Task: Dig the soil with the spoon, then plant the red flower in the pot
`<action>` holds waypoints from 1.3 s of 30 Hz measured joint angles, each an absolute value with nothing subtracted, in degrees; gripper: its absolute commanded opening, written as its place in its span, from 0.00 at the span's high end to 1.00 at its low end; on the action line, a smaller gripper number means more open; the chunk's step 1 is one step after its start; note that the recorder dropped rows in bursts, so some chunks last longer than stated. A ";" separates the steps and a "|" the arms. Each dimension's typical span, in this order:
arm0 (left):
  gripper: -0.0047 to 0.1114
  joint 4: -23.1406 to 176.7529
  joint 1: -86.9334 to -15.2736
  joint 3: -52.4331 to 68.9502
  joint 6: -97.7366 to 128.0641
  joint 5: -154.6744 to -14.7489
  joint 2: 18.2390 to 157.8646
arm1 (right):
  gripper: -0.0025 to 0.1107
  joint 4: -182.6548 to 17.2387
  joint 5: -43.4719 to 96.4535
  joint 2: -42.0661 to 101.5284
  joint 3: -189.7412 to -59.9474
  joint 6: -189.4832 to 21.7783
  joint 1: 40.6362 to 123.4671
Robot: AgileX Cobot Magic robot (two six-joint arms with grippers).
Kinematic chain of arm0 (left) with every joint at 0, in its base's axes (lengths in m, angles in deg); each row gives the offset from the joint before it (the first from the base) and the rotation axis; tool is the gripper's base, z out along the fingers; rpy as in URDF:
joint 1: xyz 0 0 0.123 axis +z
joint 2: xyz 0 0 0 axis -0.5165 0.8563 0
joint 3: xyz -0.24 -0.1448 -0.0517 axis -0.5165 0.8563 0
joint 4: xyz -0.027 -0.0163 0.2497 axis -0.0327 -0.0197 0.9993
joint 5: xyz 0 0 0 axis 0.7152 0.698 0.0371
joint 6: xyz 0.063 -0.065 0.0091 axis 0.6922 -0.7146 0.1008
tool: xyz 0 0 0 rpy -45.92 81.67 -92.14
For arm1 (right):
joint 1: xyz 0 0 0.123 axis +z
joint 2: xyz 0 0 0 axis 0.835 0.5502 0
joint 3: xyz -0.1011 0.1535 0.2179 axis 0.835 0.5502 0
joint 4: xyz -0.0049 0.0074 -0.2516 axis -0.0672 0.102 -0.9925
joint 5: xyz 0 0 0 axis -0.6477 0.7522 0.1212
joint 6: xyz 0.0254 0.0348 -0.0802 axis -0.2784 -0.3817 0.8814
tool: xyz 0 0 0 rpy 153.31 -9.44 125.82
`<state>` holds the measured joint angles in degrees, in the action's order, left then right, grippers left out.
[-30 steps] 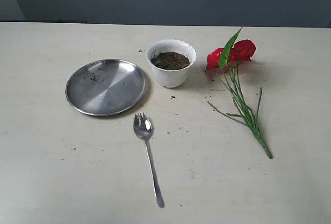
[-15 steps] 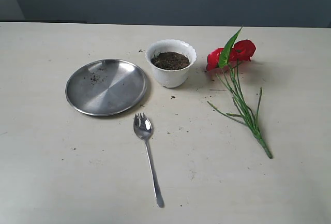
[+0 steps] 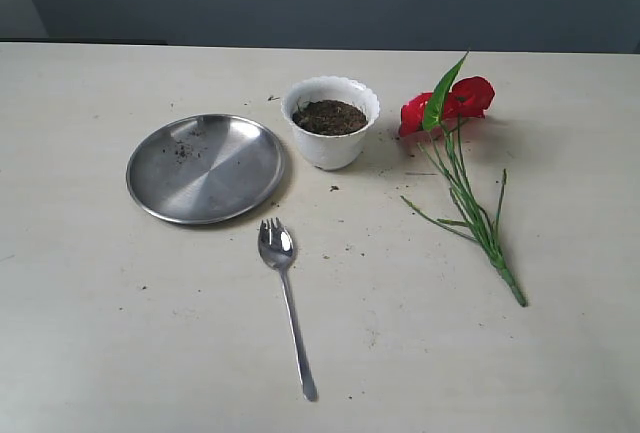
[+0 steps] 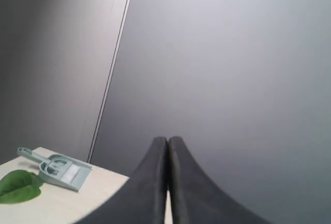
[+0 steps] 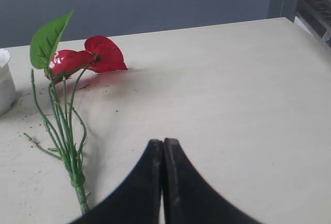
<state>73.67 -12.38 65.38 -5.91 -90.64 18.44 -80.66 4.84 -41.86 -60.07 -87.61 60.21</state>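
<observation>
The white pot stands mid-table with dark soil filling it. Nearer the front lies the steel spoon, its tined bowl toward the pot and its handle toward the front edge. The red flower lies to the pot's right, its green stems trailing toward the front right. Neither arm shows in the exterior view. My left gripper is shut and empty, facing a grey wall. My right gripper is shut and empty, above the table beside the red flower and the pot's edge.
A round steel plate with a few soil crumbs lies left of the pot. Loose crumbs dot the table. In the left wrist view a small grey dustpan and a green leaf lie on a table corner.
</observation>
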 measured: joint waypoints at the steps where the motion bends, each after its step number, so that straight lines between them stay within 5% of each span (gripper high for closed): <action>1: 0.96 73.67 -12.38 63.92 -5.94 -90.64 18.44 | 0.98 -80.66 4.84 -41.86 -60.07 -87.61 60.21; 25: 0.96 103.35 -12.38 49.51 -11.03 -91.96 18.47 | 0.98 -80.66 4.84 -41.86 -60.07 -87.61 60.21; 39: 0.96 106.11 -12.38 42.55 -11.03 -91.41 32.53 | 0.98 -80.66 4.84 -41.86 -60.07 -87.61 60.21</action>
<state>106.11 -12.38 42.55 -11.03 -91.41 32.53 -80.66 4.84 -41.86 -60.07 -87.61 60.21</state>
